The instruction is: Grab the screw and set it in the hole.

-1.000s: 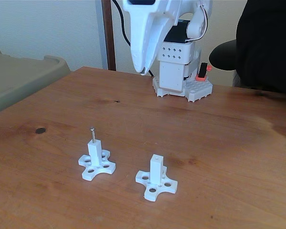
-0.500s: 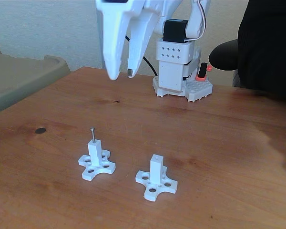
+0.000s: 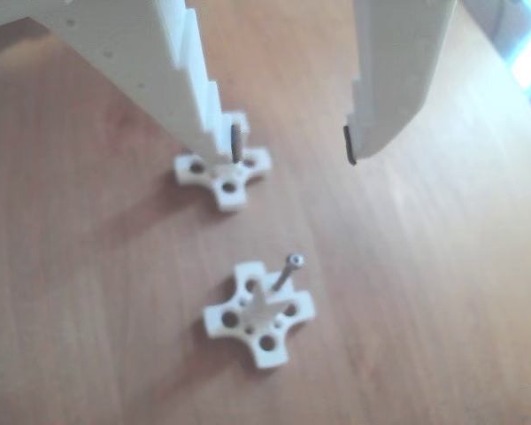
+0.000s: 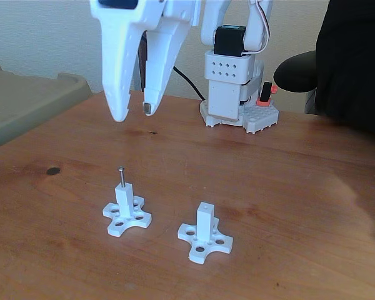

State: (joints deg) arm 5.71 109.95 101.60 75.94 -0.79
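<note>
The tool (image 4: 134,112) hangs above the wooden worktop (image 4: 287,181) in the fixed view, its two white fingers pointing down and spread apart with nothing between them. The longer finger (image 4: 115,94) ends in a rounded tip; the shorter one carries a small dark pad at its end. In that view the tool is above and behind the left post, well clear of it.

The screw (image 4: 121,176) stands upright in the top of the left post (image 4: 125,199), head up, most of its shaft showing above the post's end face. That post rises from a white cross-shaped base (image 4: 126,219) with round holes.

To the right, near but apart, a second post (image 4: 205,222) stands on its own cross base (image 4: 204,240). The hole (image 4: 205,205) shows as a tiny dark dot in its top face, and it is empty.

In the other view, which looks down past the tool (image 3: 292,150), the screw (image 3: 286,273) leans out of the nearer base (image 3: 258,312) toward the upper right. The farther base (image 3: 223,170) lies partly behind the left finger (image 3: 150,62), so its post top cannot be seen clearly. The right finger (image 3: 398,71) shows a dark pad at its tip. The picture is blurred.

At the back of the worktop in the fixed view sits the arm's white mount (image 4: 237,94), with a black cable running behind it. A dark shape (image 4: 350,56) fills the upper right corner.
</note>
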